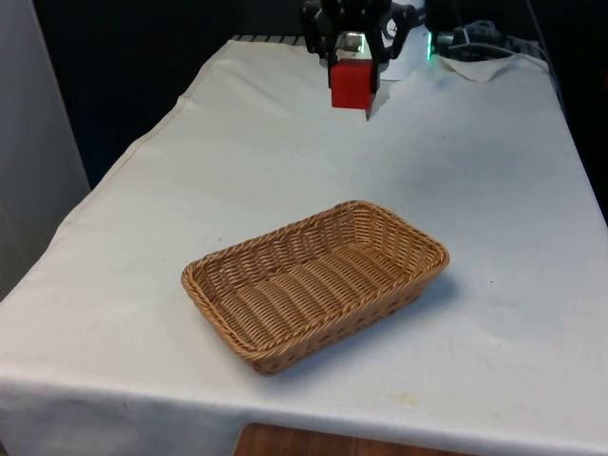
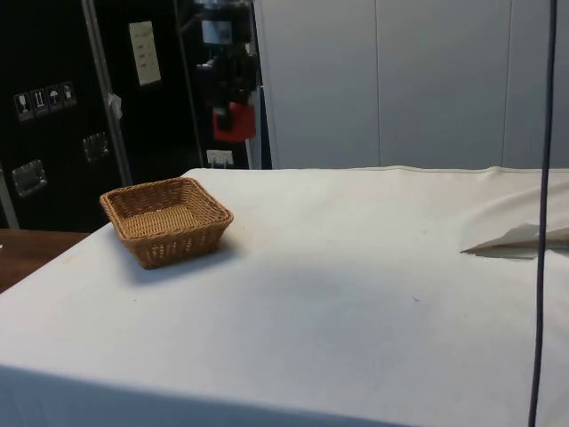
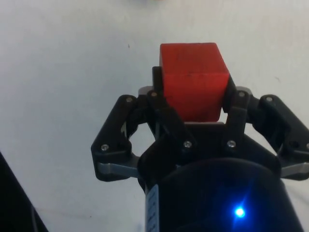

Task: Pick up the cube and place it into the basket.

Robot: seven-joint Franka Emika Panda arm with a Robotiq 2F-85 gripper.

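A red cube (image 1: 350, 85) hangs in the air above the far part of the table, with my black gripper (image 1: 351, 90) shut on it. In the wrist view the cube (image 3: 194, 79) sits squeezed between the two fingers (image 3: 159, 84), white cloth beneath it. From the side the cube (image 2: 235, 122) is well above the table, beyond the basket. The woven wicker basket (image 1: 228, 304) rests empty on the cloth nearer the front edge, and its rim (image 2: 120, 218) stands at the side view's left.
White cloth covers the whole table. A rumpled fold of cloth (image 1: 480, 65) lies at the far right corner of the front view. Dark cabinets (image 2: 53, 107) stand behind the table in the side view.
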